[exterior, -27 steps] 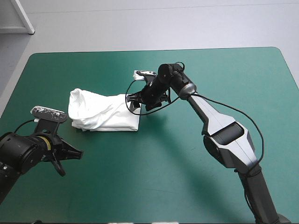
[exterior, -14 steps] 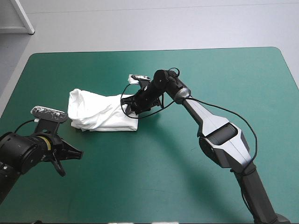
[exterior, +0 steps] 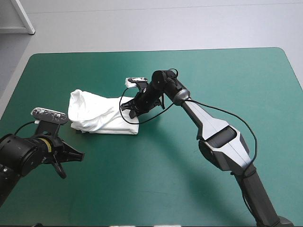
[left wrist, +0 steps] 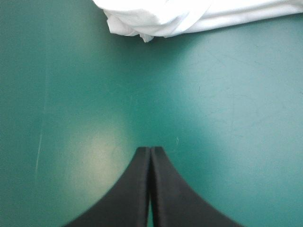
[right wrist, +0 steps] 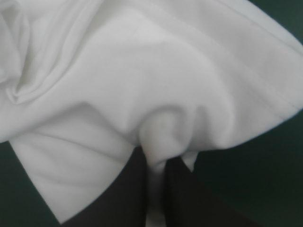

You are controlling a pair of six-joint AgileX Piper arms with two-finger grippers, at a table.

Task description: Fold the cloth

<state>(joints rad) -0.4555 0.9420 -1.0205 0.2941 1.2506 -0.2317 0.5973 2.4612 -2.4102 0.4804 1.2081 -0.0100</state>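
Observation:
The white T-shirt [exterior: 99, 113] lies as a folded bundle on the teal-green cover, left of the table's middle. My right gripper [exterior: 131, 109] sits at the bundle's right end, shut on the T-shirt. In the right wrist view a pinch of white cloth [right wrist: 163, 137] bulges between the two black fingers [right wrist: 132, 189]. My left gripper [exterior: 66, 163] hovers near the table's front left, shut on nothing. In the left wrist view its fingertips [left wrist: 142, 161] meet in a point over bare cover, and the T-shirt [left wrist: 189, 16] lies well ahead of them.
The teal-green cover [exterior: 189, 179] stretches bare across the front and right of the table. The right arm [exterior: 213, 127] reaches in from the front right toward the bundle.
My right gripper has slid left onto the bundle's right end and gone from open to shut on the cloth. The left arm has stayed still.

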